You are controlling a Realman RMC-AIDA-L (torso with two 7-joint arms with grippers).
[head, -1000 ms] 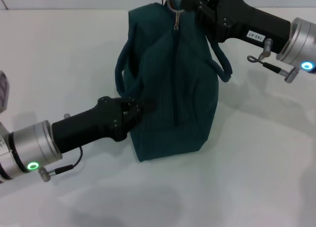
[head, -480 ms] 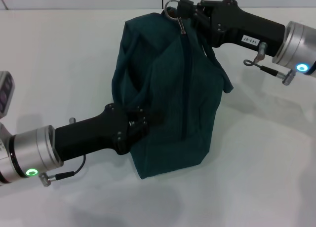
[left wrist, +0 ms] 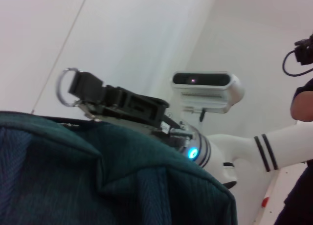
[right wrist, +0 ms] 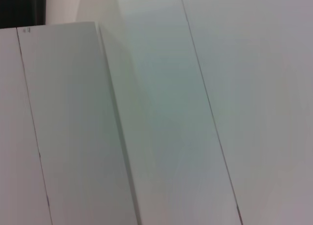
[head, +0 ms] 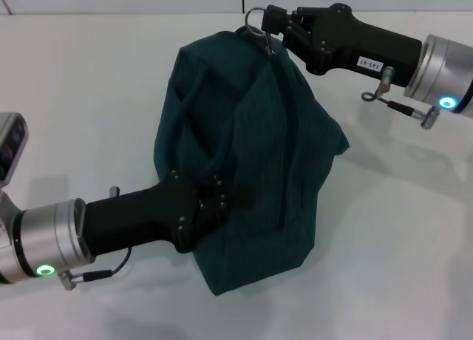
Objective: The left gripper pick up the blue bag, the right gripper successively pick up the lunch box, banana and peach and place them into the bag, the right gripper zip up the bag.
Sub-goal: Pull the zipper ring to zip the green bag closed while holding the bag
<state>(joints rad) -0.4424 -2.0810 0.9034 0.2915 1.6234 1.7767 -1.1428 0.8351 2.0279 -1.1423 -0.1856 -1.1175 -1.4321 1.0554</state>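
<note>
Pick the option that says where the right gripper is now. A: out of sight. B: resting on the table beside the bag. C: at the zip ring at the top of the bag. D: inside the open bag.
C: in the head view the right gripper sits at the metal zip ring on the top of the bag, off the table.

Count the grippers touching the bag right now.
2. The left gripper grips the blue bag at its near side; the right gripper holds the zip ring at the bag's far top end.

Left gripper (head: 214, 199) low, clamped (fingers buried); right gripper (head: 264, 26) outstretched, pinched closed.
</note>
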